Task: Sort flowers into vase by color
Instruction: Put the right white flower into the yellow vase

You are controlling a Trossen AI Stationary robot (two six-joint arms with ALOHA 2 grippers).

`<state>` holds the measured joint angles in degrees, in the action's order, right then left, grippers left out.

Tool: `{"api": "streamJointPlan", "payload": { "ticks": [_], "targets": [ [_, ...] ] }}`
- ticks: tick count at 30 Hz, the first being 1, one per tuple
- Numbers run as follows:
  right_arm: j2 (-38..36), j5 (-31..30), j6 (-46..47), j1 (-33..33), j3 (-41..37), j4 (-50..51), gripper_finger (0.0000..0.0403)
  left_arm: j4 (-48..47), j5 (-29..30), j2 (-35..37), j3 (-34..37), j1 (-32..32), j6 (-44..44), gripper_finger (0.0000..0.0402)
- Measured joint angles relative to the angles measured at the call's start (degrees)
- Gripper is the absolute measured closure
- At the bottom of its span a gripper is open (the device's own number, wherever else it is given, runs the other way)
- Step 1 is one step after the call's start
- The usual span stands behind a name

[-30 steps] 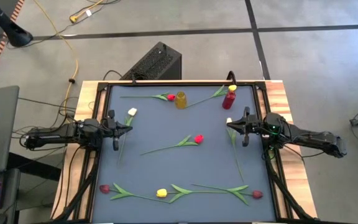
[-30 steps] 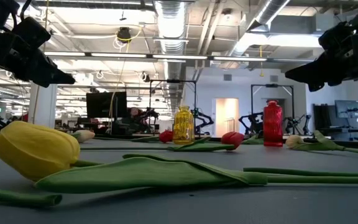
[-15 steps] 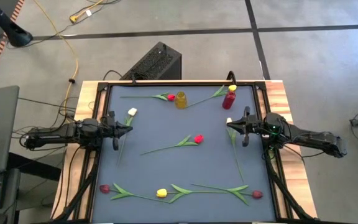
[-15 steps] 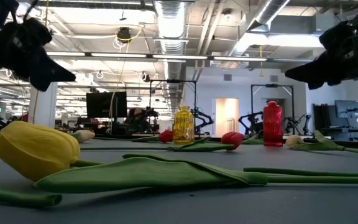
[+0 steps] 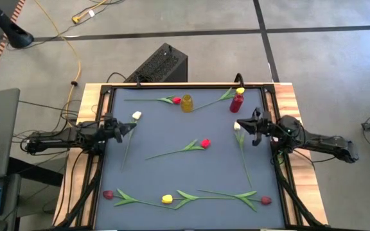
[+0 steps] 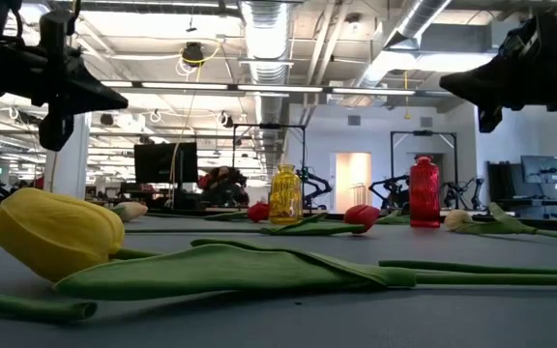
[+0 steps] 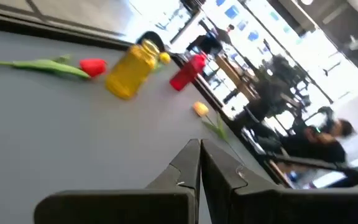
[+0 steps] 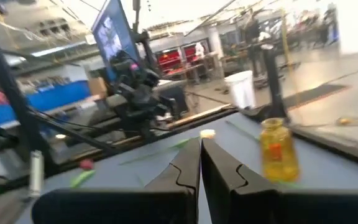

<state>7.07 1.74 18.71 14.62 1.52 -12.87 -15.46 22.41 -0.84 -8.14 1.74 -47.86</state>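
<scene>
Across the grey counter, flowers lie scattered flat, none yet in a bottle.

- Far edge: yellow bottle with a red tulip just beside it, stem running away toward the left arm's side; red bottle with a yellow-headed flower near its top.
- Left side: cream tulip, its long stem running toward the near edge. Left hand, fingers together and holding nothing, hovers just beside this head; the left wrist view shows the closed fingers aimed across the counter at the two bottles.
- Right side: cream tulip, its stem also running toward the near edge. Right hand, fingers together with nothing between them, hovers close by the head; it is the nearer arm for this one.
- Centre: red tulip, stem slanting toward the near left, roughly midway between the arms.
- Near edge: dark red tulip, yellow tulip, dark red tulip, stems lying along the edge and overlapping.

Judgement: either hand must open before it can take a stem, and each stem lies crosswise to its arm's reach.

Hard to make out: whether the far yellow head touches the red bottle; both hands sit above the counter in the low view, height unclear.
</scene>
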Motion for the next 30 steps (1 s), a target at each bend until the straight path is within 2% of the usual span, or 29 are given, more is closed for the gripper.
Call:
{"api": "streamJointPlan", "payload": {
  "ticks": [5,11,18,24,30],
  "targets": [
    [4.86,1.25,6.62,-0.38,3.68,0.55,0.0359,-0.67,5.21,0.00,0.00,0.00,-5.80,0.0401],
    [15.83,1.25,6.83,-3.02,13.43,6.73,0.0359,-1.86,8.25,-0.01,0.00,0.00,-3.68,0.0401],
    [30.73,1.25,8.71,-6.13,28.45,20.80,0.0359,-1.47,7.74,0.00,0.00,0.02,-2.42,0.0401],
    [42.27,1.27,15.44,-8.90,39.05,35.15,0.0359,-1.87,5.45,0.00,0.00,0.00,-0.71,0.0401],
    [49.89,1.40,25.48,-11.57,46.90,47.74,0.0358,-1.62,3.70,0.00,0.00,0.00,0.69,0.0399]
  ]
}}
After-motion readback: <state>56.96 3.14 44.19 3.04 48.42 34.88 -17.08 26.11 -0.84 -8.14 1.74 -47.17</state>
